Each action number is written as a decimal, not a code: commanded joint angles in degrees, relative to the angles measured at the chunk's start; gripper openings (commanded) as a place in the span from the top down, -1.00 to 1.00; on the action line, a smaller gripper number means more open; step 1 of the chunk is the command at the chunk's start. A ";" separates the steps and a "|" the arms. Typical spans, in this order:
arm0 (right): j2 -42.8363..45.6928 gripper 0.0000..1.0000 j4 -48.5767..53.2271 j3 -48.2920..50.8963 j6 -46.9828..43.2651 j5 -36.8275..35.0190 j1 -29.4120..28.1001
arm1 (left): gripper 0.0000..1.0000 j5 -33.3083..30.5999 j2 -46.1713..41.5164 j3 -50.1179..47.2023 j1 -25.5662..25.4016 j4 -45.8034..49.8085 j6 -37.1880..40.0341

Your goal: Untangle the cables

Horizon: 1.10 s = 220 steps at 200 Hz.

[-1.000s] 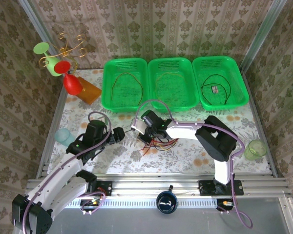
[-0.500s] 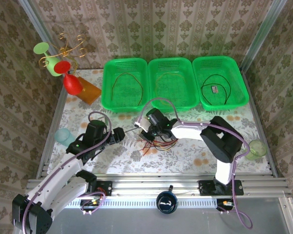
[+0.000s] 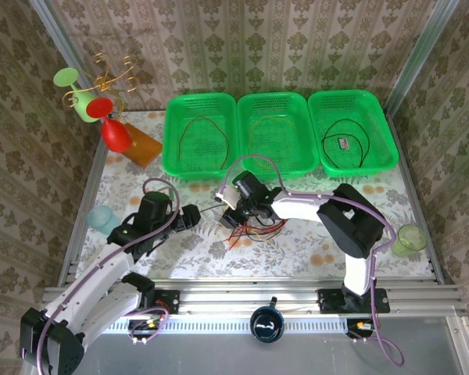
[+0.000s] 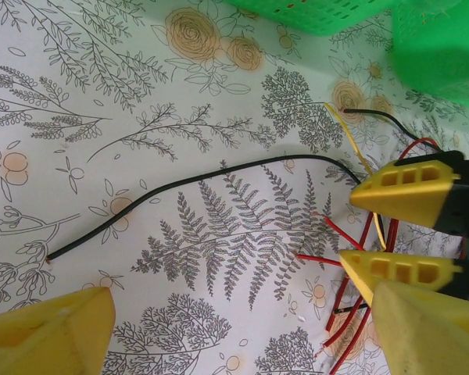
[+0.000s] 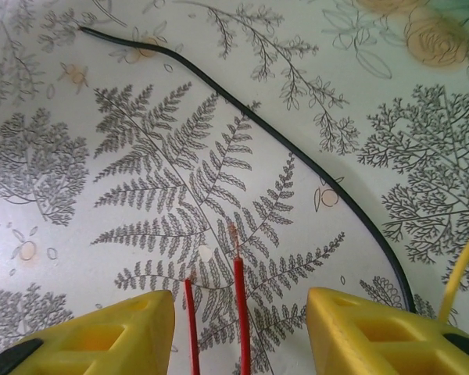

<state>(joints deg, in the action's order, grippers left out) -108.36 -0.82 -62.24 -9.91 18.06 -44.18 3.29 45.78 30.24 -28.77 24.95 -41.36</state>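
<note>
A tangle of red cables (image 3: 256, 231) lies mid-table with yellow and black strands in it. One black cable (image 4: 195, 180) runs left from the tangle across the cloth. My right gripper (image 3: 229, 213) hangs low over the tangle's left edge. It is open, and two red cable ends (image 5: 240, 312) lie loose between its yellow fingers (image 5: 102, 336). A yellow cable (image 5: 461, 273) and the black cable (image 5: 297, 148) pass behind its right finger. My left gripper (image 3: 193, 216) is open just left of it, above bare cloth, and its view takes in the right gripper's fingers (image 4: 406, 191).
Three green baskets (image 3: 170, 148) stand in a row at the back, each holding a separated cable. A pale blue cup (image 3: 102, 219) sits at the left, a green cup (image 3: 409, 238) at the right. An orange box (image 3: 137, 144) and plastic goblets (image 3: 113, 129) stand back left.
My right gripper's jaws have gone from shut to open, and its wrist has shifted slightly over the tangle. The left arm has stayed still.
</note>
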 commanded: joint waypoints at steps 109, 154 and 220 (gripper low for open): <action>3.73 1.00 0.03 1.16 -1.20 -2.63 -0.43 | -0.73 0.97 0.91 3.01 0.29 1.06 2.45; 18.07 1.00 -7.67 8.92 2.26 -2.89 1.32 | -0.73 0.89 0.89 4.08 0.21 0.73 4.53; 35.94 1.00 -12.32 12.13 5.11 -2.92 6.74 | -0.73 0.85 1.85 4.61 -0.80 -1.12 4.89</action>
<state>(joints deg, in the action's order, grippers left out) -77.56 -9.37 -49.95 -6.83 15.20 -39.20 3.73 47.29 32.84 -28.91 24.86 -37.98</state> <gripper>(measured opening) 0.059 0.861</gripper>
